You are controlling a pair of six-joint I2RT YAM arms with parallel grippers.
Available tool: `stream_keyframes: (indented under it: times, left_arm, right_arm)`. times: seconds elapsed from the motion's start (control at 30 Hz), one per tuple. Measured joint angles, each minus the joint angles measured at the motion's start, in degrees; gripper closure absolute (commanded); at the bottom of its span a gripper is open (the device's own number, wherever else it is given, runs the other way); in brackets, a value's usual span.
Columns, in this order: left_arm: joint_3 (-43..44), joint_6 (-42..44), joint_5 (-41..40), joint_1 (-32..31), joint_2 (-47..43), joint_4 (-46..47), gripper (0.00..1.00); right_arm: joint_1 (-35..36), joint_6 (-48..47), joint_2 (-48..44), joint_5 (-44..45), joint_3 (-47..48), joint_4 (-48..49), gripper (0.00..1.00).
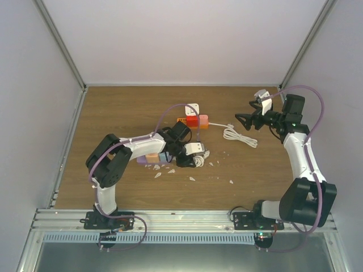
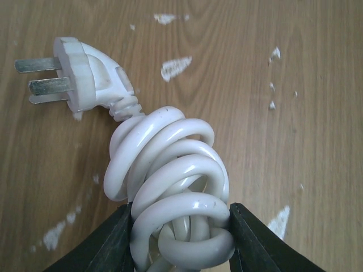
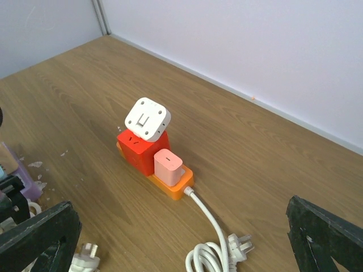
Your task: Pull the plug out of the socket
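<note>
The white squarish plug (image 3: pixel 147 119) sits tilted on the red end (image 3: pixel 140 152) of the short orange socket strip (image 3: pixel 177 187). It also shows in the top view (image 1: pixel 193 108) on the strip (image 1: pixel 191 120). My right gripper (image 3: pixel 180 238) is wide open and empty, raised to the right of the strip (image 1: pixel 249 120) and facing it. My left gripper (image 2: pixel 180 226) is shut on a coiled white cable (image 2: pixel 170 170) whose pronged plug head (image 2: pixel 85 73) lies on the table. In the top view it is just in front of the strip (image 1: pixel 186 156).
A pink adapter (image 3: pixel 168 166) stands in the strip's orange part. The strip's white cord (image 3: pixel 211 222) runs to a coil (image 1: pixel 238 136) on the right. A purple strip with cubes (image 1: pixel 152 158) lies under the left arm. White flecks (image 1: pixel 193 178) dot the wooden table.
</note>
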Motion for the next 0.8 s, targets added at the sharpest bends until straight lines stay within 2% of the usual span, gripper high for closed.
stream_keyframes:
  times: [0.27,0.4,0.47,0.57,0.63,0.7,0.8]
  left_arm:
    - [7.02,-2.75,0.11,-3.02,6.45,3.45,0.69]
    - [9.66,-3.74,0.79,-3.82,8.76,4.46,0.61]
    - [10.23,-4.00,1.49,-3.89,9.22,4.72,0.53]
    - [10.23,-3.80,2.38,-3.89,9.22,4.50,0.29]
    - [10.16,-3.21,3.87,-3.89,9.03,4.44,0.19]
    - [9.73,-2.60,5.01,-3.85,8.26,4.20,0.04]
    - [8.70,-1.90,6.71,-3.26,5.88,3.67,0.01]
  right_arm:
    - [-0.15,0.00,-0.37,-0.20,-0.09,0.02,0.00]
    - [-0.15,-0.04,-0.37,-0.42,-0.11,0.00,0.00]
    - [-0.15,-0.09,-0.37,-0.74,-0.11,0.00,0.00]
    - [-0.15,-0.24,-0.37,-1.70,-0.17,0.02,0.00]
    - [-0.15,-0.28,-0.39,-2.38,-0.37,0.02,0.00]
    - [-0.15,-0.44,-0.39,-3.26,-0.59,0.00,0.00]
    - [-0.15,-0.63,-0.44,-4.37,-0.68,0.00,0.00]
